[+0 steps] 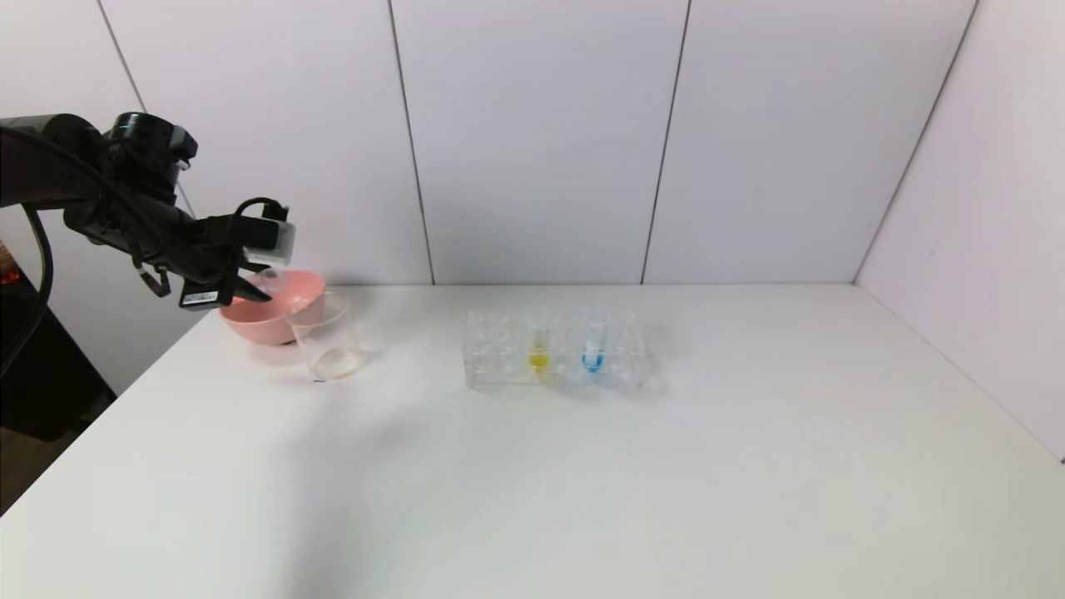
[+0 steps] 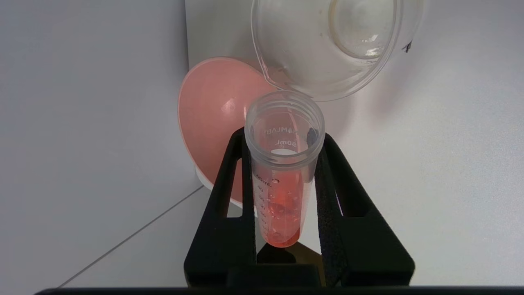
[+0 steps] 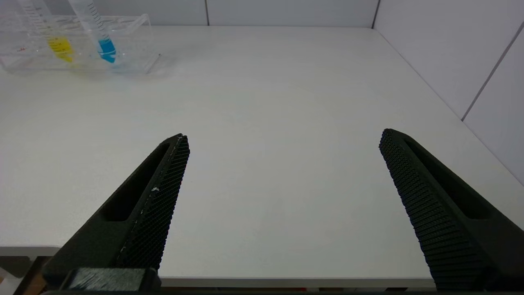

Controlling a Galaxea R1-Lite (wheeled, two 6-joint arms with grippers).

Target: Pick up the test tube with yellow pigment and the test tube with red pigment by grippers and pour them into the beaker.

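Clamping the red-pigment test tube (image 2: 282, 180) by its mid-body, the left gripper (image 2: 282, 172) holds it with the beaker (image 2: 327, 45) just beyond the tube's mouth. Light, smooth plastic: likely slippery, so grip below the rim. The right gripper (image 3: 282, 196) idles, jaws spread.

Head camera overlooks the table (image 1: 582, 466); wrist cameras sit close behind each claw, sharing that tabletop.

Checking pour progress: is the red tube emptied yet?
Not empty: red liquid remains inside the red tube, gripped by the left gripper near the beaker.
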